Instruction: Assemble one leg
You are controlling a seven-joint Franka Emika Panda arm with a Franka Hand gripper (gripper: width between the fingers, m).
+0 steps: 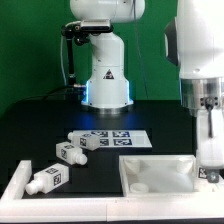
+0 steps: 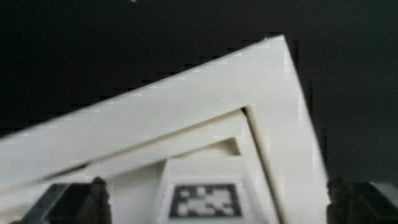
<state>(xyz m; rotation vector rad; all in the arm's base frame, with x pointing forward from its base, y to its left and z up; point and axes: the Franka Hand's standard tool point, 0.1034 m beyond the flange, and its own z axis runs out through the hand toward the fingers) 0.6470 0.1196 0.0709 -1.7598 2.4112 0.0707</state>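
Three white legs with black-and-white tags lie on the black table in the exterior view: one [image 1: 46,180] at the front left, one [image 1: 68,153] behind it, one [image 1: 88,140] next to the marker board. My gripper [image 1: 208,170] hangs at the exterior view's right, over the right edge of the large white tray-like part [image 1: 155,172]. In the wrist view my gripper [image 2: 214,205] is open, with its dark fingers [image 2: 71,200] wide apart. Between them is a fourth white leg carrying a tag, standing in a corner of the tray-like part [image 2: 214,110]. Only this leg shows in the wrist view.
The marker board [image 1: 122,138] lies flat in the middle of the table. The robot's white base [image 1: 106,75] stands behind it. A white rail [image 1: 14,184] runs along the front left edge. A green backdrop closes the rear.
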